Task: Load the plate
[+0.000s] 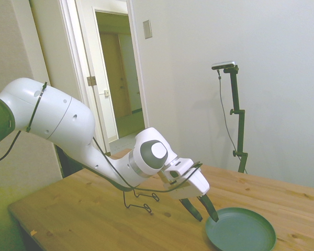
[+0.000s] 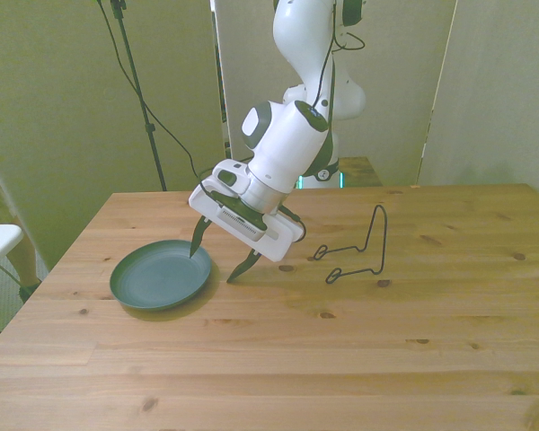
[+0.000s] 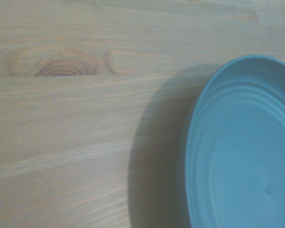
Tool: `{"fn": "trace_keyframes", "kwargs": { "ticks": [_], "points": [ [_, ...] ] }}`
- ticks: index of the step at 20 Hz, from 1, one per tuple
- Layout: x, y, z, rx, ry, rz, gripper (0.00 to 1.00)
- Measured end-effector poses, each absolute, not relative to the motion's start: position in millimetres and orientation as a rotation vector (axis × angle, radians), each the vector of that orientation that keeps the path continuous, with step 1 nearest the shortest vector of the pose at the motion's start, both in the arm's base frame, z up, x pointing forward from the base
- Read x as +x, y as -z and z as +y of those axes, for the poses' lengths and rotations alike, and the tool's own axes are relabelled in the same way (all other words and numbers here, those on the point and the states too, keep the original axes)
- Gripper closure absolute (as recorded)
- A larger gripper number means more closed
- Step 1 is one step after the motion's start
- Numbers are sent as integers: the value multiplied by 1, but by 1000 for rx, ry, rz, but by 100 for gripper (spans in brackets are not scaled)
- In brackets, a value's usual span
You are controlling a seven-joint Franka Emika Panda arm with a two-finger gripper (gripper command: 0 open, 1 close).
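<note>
On the front view's left, the teal-green plate (image 2: 160, 276) lies flat on the wooden table (image 2: 278, 359), empty, with its raised rim toward the gripper. Just to the right of it the gripper (image 2: 220, 258) hangs tilted, its jaws spread wide and holding nothing. One dark fingertip sits over the plate's near rim, seemingly inside it, while the other points down to bare table just outside. So the rim on the front view's right side lies between the two fingers, and the gap between them runs roughly across that rim. Farther right, well apart from the plate, stands the thin black wire stand (image 2: 357, 250), upright and empty.

The side view agrees: the gripper (image 1: 203, 209) is angled downward at the plate's (image 1: 242, 230) edge, one finger above the rim, the other beside it, with the wire stand (image 1: 140, 200) behind the arm. The wrist view shows the plate's (image 3: 242, 152) curved rim and its shadow on the table (image 3: 76, 123).

By my judgement, the coming move is a pinch on this rim; the plate must then travel to the right, toward the stand.
</note>
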State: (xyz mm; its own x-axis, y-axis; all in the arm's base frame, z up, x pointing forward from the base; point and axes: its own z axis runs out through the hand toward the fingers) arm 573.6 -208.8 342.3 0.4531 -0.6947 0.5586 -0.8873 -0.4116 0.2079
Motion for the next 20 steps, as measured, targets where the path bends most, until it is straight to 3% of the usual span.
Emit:
{"fn": "trace_keyframes", "kwargs": {
  "ticks": [20],
  "points": [
    [576, -335, -228, 2240, -473, -1353, 100]
  ]
}}
